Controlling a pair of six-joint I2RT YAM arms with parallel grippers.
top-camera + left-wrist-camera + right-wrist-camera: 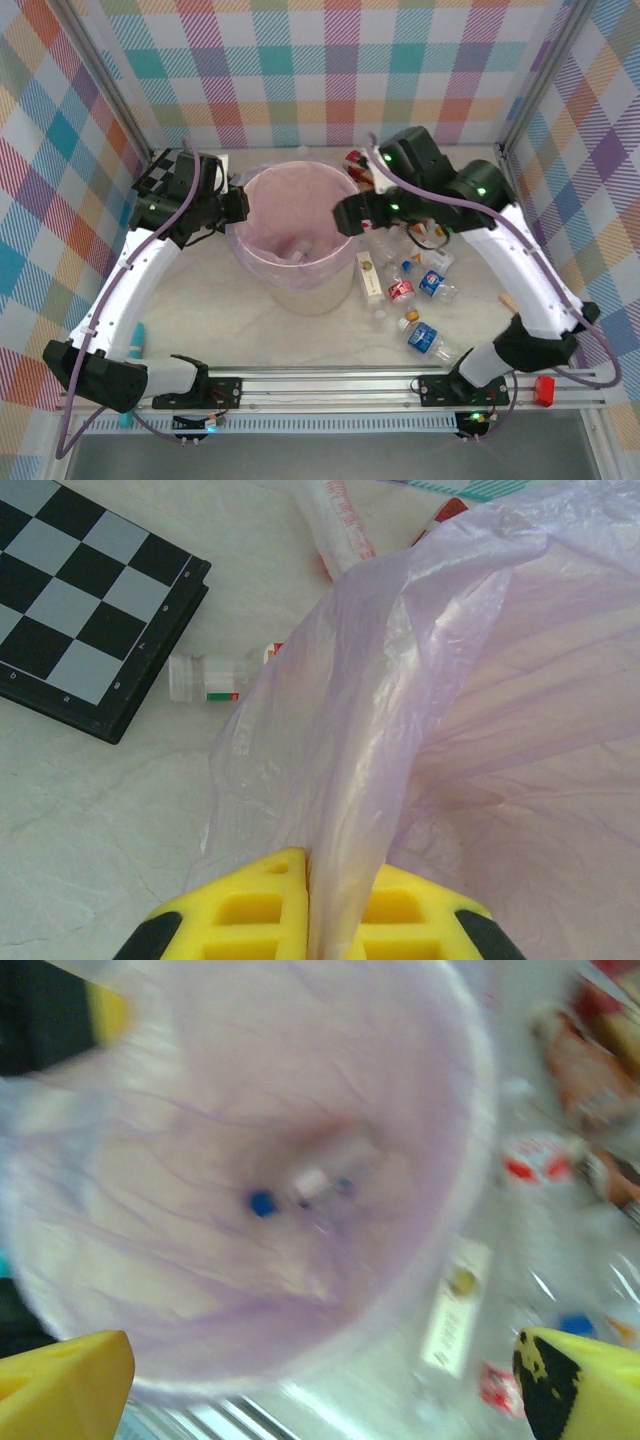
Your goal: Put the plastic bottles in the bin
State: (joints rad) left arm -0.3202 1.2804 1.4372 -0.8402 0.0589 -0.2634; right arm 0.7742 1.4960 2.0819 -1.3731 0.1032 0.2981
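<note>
**Liner pinched at left, open fingers above the bin**

Foreground, left wrist view: the yellow pads [250, 910] of the left gripper [310, 910] are pressed together on a fold of the lilac bag [480, 680], with the film gathered between them. Foreground, right wrist view: the right gripper [320, 1385] has one yellow finger at each lower corner of the frame. They are spread wide with nothing between them, above the mouth of the bin [470, 1160].

Overhead view: the bin [300, 290] stands at centre frame, pale pink, with the liner folded over its rim. Through the blur I can make out one clear bottle [325, 1175] with a blue cap lying on the bottom, and nothing more.

The other plastic bottles [401, 290] lie scattered to the right of the bin, with red, blue and yellow labels. A few more [360, 165] sit at upper centre. In the left wrist view, one lies beside the checkerboard [80, 600] at upper left.

Handling, as I judge it: the bottles look empty, so they should be light, thin-walled and smooth, and likely to dent or roll. The best hold is probably across the labelled middle, with the fingers square to the long axis. The liner is limp and could sag inward if released.
</note>
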